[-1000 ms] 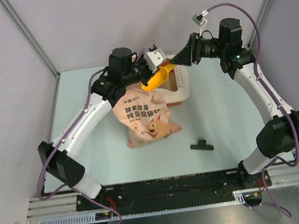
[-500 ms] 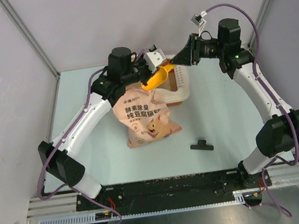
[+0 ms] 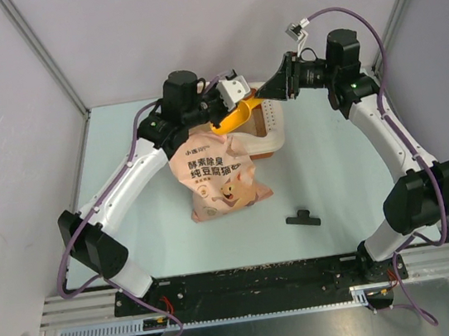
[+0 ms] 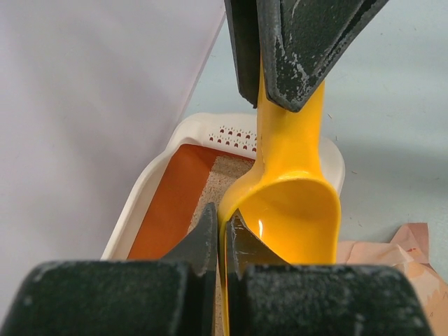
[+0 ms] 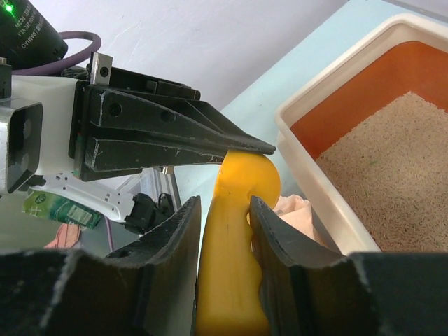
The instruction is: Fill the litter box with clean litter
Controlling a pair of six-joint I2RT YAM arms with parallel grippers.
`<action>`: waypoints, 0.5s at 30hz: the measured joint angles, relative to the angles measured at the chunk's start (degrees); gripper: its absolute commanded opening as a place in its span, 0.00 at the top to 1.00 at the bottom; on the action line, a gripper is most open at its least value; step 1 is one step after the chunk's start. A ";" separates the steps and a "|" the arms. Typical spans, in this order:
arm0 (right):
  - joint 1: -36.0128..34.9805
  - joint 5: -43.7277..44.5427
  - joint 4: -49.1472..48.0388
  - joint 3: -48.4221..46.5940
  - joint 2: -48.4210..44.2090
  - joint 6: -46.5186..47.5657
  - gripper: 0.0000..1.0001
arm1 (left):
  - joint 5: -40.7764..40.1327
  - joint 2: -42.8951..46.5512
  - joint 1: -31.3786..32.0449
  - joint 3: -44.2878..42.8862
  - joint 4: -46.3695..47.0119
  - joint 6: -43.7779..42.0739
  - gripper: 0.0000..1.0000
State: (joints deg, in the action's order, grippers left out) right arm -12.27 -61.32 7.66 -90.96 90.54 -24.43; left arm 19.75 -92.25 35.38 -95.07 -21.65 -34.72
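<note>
**Left.** The left gripper [image 4: 222,227] is clenched on the thin side rim of the scoop [image 4: 297,210], at the bowl end. Its two fingers meet with only the yellow wall between them. The bowl looks glossy and empty. Beneath it the bag [image 3: 217,177] lies on the table [image 3: 333,169], its opened top just under the bowl.

**Centre.** The scoop's long axis runs from one gripper straight across to the other, bowl to the left and handle to the right. It is held in the air above the bag's top and the near edge of the box [image 3: 279,131]. The box sits at the far right of the bag, close against it; whether the two touch I cannot tell. Litter [image 5: 392,175] already covers the box floor, and the orange wall stands bare above it.

**Right.** The right gripper [image 5: 224,210] grasps the handle, with one finger pressed to each flank. Both grippers therefore hold the one scoop from opposite ends.

**Reading.** This looks like a handover. The handle points into the right jaws and the bowl points away from them, towards the bag. The box lies on the right arm's side and is nearer that arm. If the left gripper lets go, the right arm would probably dip the bowl left and down into the bag. It would then swing the bowl back right over the box.
</note>
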 measured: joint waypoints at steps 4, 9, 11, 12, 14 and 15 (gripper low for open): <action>0.02 -0.04 -0.37 0.20 0.09 0.02 0.62 | -0.02 -0.02 0.00 0.00 -0.09 -0.90 1.00; 0.02 -0.22 -0.63 0.26 0.13 0.04 0.58 | 0.00 -0.07 -0.04 0.00 -0.09 -1.38 1.00; 0.02 -0.42 -0.70 0.46 0.13 0.07 0.56 | -0.02 -0.22 -0.04 0.00 -0.13 -1.36 1.00; 0.02 -0.48 -0.70 0.55 0.13 0.07 0.56 | -0.04 -0.35 -0.04 0.00 -0.15 -1.33 1.00; 0.04 -0.52 -0.68 0.74 0.13 0.22 0.55 | -0.07 -0.57 -0.04 0.00 -0.15 -1.31 1.00; 0.07 -0.52 -0.70 0.79 0.13 0.24 0.55 | -0.07 -0.61 -0.04 0.00 -0.15 -1.31 1.00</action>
State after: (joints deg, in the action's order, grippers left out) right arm -12.21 -61.84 6.96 -90.17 90.67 -24.18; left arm 19.68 -92.86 35.33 -95.07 -21.80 -36.03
